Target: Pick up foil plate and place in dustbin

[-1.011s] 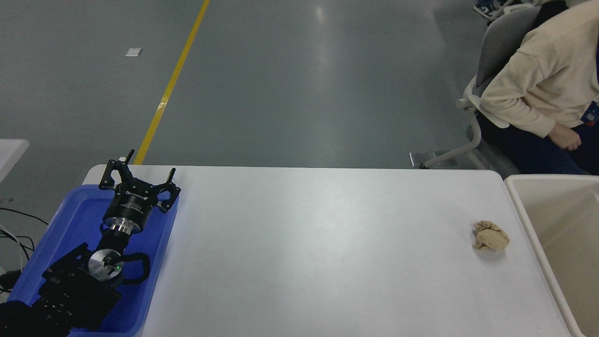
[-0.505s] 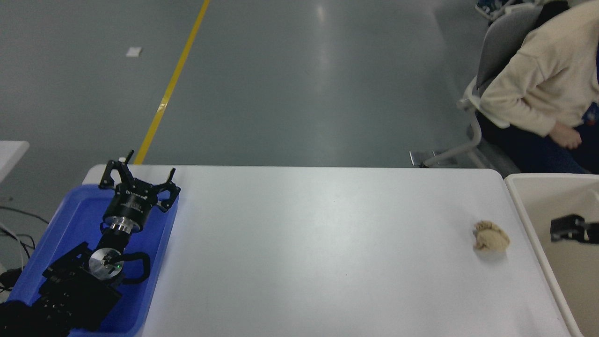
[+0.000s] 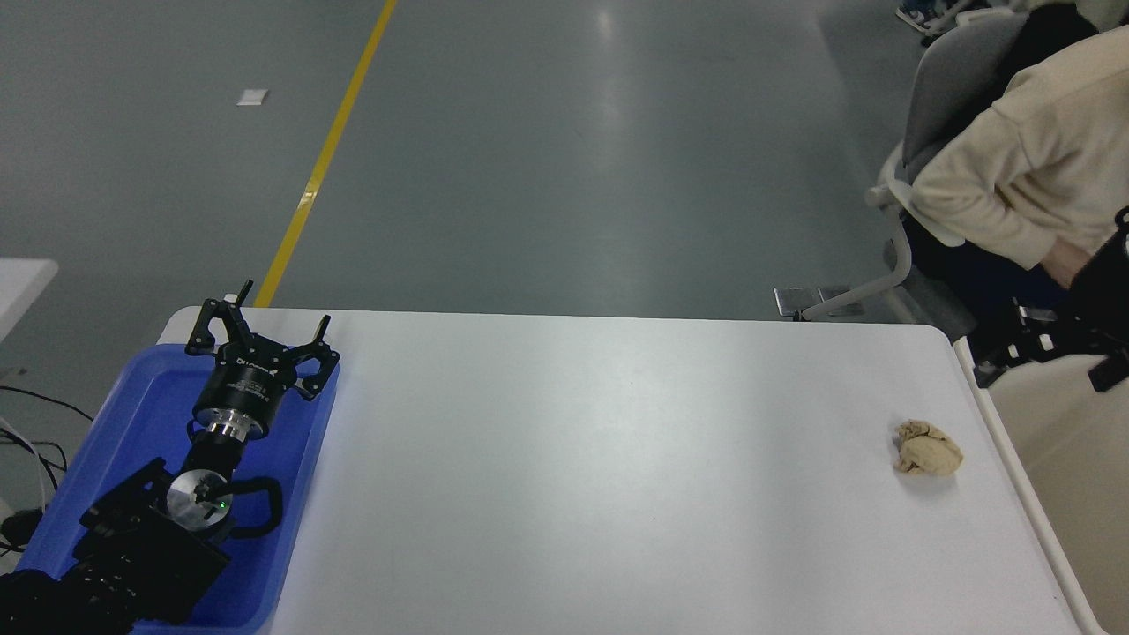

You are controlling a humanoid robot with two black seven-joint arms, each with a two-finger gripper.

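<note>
Foil plate: nowhere in view, neither on the white table [image 3: 617, 459] nor in a gripper; possibly already binned, though this cannot be confirmed.
Left gripper [image 3: 260, 328]: parked over the blue tray [image 3: 132, 414] at the near-left corner, fingers spread, empty.
Paper wad [image 3: 928, 448]: tan, near the right edge.
Dustbin [image 3: 1072, 467]: cream, against the right edge; inside mostly out of frame.
Right gripper [image 3: 1014, 348]: above the bin's far rim; grip cannot be told.
Person [image 3: 1032, 185]: seated beyond the far-right corner.

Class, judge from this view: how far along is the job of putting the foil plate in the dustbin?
Done: uncertain. No foil plate shows on the table, and the dustbin's inside is mostly out of view.
In hand: the right gripper hangs over the dustbin's far corner, carrying nothing visible.
Left: confirming the plate is inside.
</note>
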